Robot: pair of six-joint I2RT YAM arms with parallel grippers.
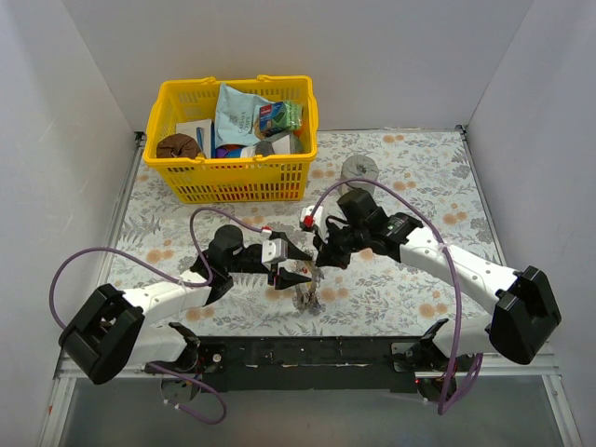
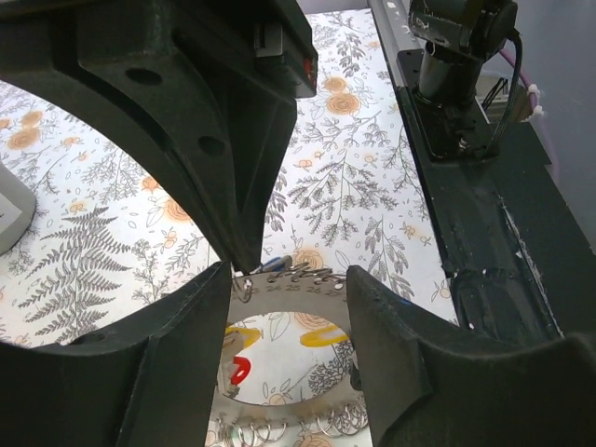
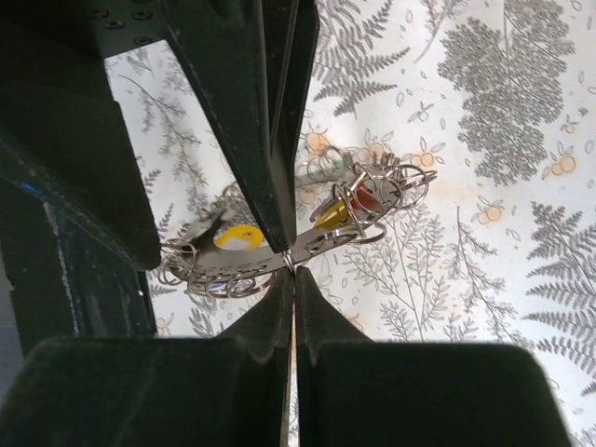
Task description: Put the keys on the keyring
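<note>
Top view: we see the keys [image 1: 308,296] bunched at the near middle of the counter [image 1: 419,186]. Left wrist: left pincer [image 2: 289,277] half-open astride the keyring [image 2: 293,298], grip unclear. Right wrist: right pincer [image 3: 291,265] closed tight on its rim.

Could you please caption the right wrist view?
Right gripper shut on the keyring, coloured keys alongside, over a floral tablecloth.

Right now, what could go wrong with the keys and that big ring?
The right gripper pinches the keyring only at its thin edge, so it might twist or slip out. The left gripper straddles the ring where small wire loops bunch up; closing could snag them.
</note>
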